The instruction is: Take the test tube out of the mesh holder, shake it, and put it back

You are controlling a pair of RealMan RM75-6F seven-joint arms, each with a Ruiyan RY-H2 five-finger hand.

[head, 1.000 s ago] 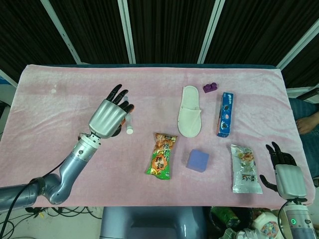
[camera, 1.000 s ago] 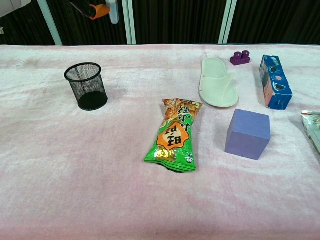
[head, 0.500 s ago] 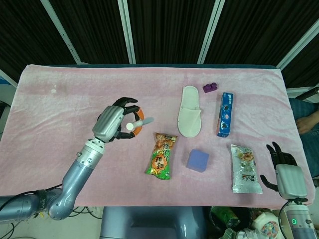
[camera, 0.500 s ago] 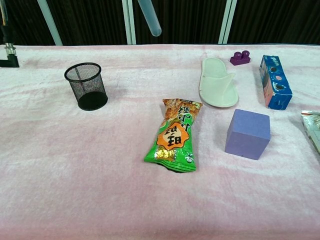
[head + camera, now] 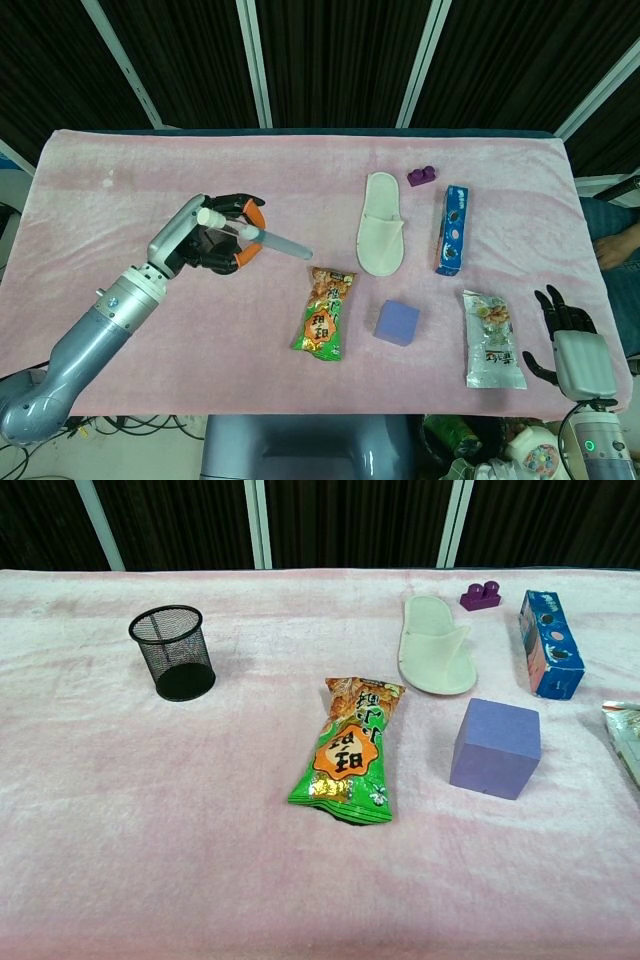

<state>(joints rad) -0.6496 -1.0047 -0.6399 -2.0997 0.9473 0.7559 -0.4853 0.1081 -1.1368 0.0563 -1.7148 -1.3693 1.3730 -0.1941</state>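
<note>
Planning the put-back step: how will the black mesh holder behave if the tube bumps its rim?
The mesh holder looks like thin open wire, so probably light and easy to nudge. It stands upright, taller than its base, empty, so a sideways knock might tip it. The pink cloth may resist sliding.

The table cloth (image 5: pixel 120 810) is pale pink. The mesh holder (image 5: pixel 173 652) is black wire. The snack bag (image 5: pixel 348 750) is green at the edges, with an orange and red print and white marks. The foam cube (image 5: pixel 495 747) is lilac purple, and the small toy brick (image 5: pixel 481 595) is dark purple. The slipper (image 5: pixel 434 645) is cream white. The carton (image 5: pixel 549 644) is blue with white round spots. The left hand (image 5: pixel 205 240) is silver with black fingers and orange tips; its test tube (image 5: pixel 262 236) is clear with a white cap. The right hand (image 5: pixel 572 345) is grey and black.
</note>
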